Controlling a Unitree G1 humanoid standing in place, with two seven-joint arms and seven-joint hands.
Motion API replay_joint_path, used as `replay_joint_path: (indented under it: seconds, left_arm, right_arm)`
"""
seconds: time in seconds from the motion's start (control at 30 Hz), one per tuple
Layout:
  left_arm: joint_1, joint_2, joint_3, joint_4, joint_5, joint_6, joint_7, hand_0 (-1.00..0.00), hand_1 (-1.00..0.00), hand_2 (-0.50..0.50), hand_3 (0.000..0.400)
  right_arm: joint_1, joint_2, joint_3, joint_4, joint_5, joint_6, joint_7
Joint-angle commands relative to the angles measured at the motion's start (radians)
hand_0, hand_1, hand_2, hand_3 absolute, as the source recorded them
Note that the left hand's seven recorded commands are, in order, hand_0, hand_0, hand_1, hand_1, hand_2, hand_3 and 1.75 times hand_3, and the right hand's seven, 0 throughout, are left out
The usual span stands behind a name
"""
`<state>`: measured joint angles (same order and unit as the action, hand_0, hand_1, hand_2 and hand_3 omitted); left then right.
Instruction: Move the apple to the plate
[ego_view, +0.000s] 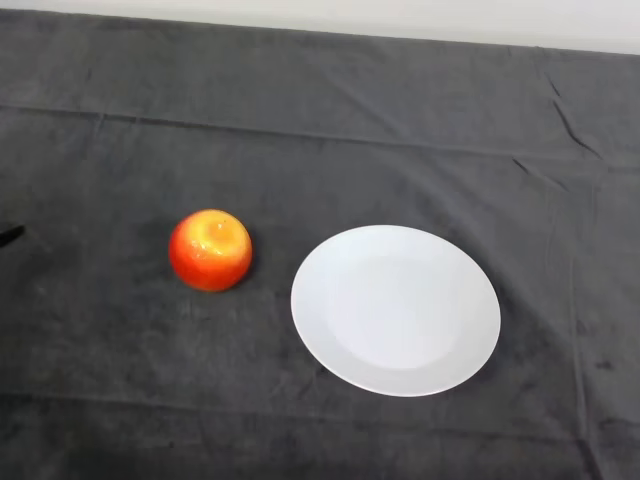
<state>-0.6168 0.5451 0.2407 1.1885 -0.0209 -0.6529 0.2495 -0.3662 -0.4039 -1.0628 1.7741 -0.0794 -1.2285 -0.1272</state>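
Only a thin black sliver of the left hand (8, 236) at the view's left edge.

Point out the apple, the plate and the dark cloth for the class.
apple (210, 250), head view, on its red-orange side.
plate (395, 310), head view, on its bare white middle.
dark cloth (320, 120), head view, on a bare stretch behind both.

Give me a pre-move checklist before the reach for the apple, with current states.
1. Apple in view, resting on the dark cloth: ok.
2. Apple apart from the plate, a strip of cloth showing between them: ok.
3. Plate bare, nothing lying on it: ok.
4. Stretch of cloth between apple and plate free of other things: ok.
5. Left hand visible and its state known: cannot tell, no hand shows in the head view.
6. Apple already on the plate: not ok, move not yet done.
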Motion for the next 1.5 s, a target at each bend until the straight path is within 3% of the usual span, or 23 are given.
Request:
replay_joint_path:
  seconds: [0.03,0.7,1.5]
  left_arm:
    - [-0.059,-0.026,-0.021,-0.002,0.017,-0.026,-0.011,0.0,0.0,0.0,0.0]
    - [-0.105,-0.081,-0.095,0.019,0.085,-0.053,-0.052,0.0,0.0,0.0,0.0]
    - [-0.128,-0.166,-0.207,0.009,0.173,-0.053,-0.114,0.0,0.0,0.0,0.0]
  right_arm:
    - [0.116,0.153,-0.0015,0.069,0.0293,0.072,0.0007]
    - [0.114,0.154,0.0177,0.068,0.0565,0.074,0.0097]
    - [0.111,0.155,0.0366,0.069,0.082,0.074,0.0167]
